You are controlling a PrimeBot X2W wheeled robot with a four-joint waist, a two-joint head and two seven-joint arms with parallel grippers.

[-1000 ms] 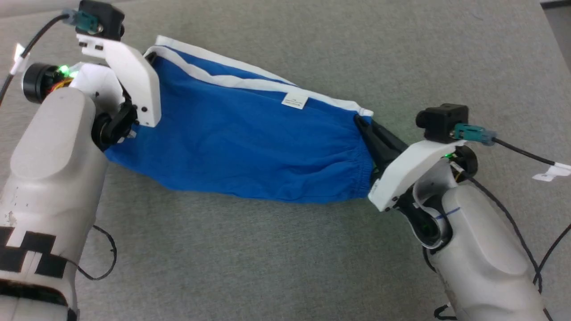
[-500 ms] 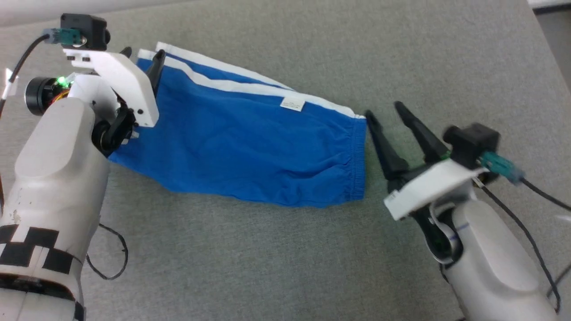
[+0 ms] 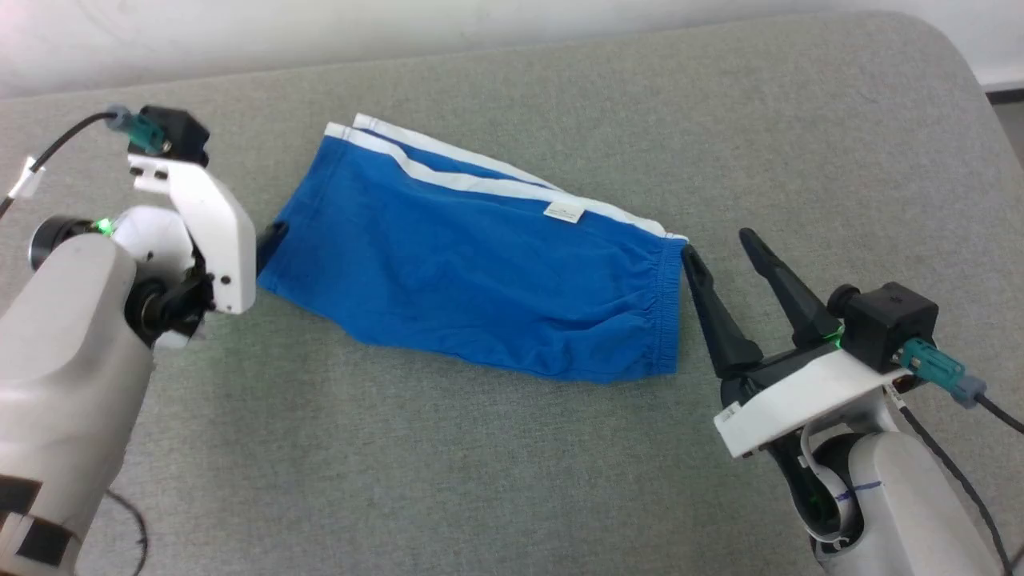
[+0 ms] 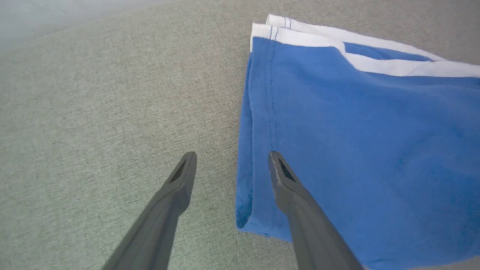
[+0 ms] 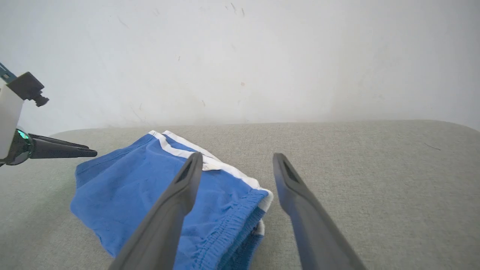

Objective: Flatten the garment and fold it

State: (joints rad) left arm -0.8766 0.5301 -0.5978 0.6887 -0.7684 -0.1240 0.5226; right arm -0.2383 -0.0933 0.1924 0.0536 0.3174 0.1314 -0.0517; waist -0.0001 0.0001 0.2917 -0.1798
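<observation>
Shorts (image 3: 480, 272) flat and folded double on the grey worktop (image 3: 448, 464), mid-frame in the head view, slanting from upper left down to lower right. Blue side up. White stripes (image 3: 480, 182) along the upper edge, small white tag (image 3: 564, 212) midway along it. Gathered waistband (image 3: 668, 308) at the right end, hem (image 4: 262, 112) at the left end.

Left gripper (image 4: 230, 154) at the left of the head view, mostly hidden behind its white mount, one dark tip just beside the hem. In the left wrist view: fingers spread wide with the hem edge showing between them, the right finger (image 4: 296, 195) over the lower hem corner, the left finger over bare worktop. Contact with the cloth not clear.

Right gripper (image 3: 718, 243) at the lower right of the head view, spread wide and empty, fingers pointing up-frame, near tip just beside the waistband's upper corner; touching or not, cannot tell. In the right wrist view: left finger across the blue cloth, right finger over bare worktop, pale wall (image 5: 240, 56) beyond, the left gripper's fingers at the left edge.
</observation>
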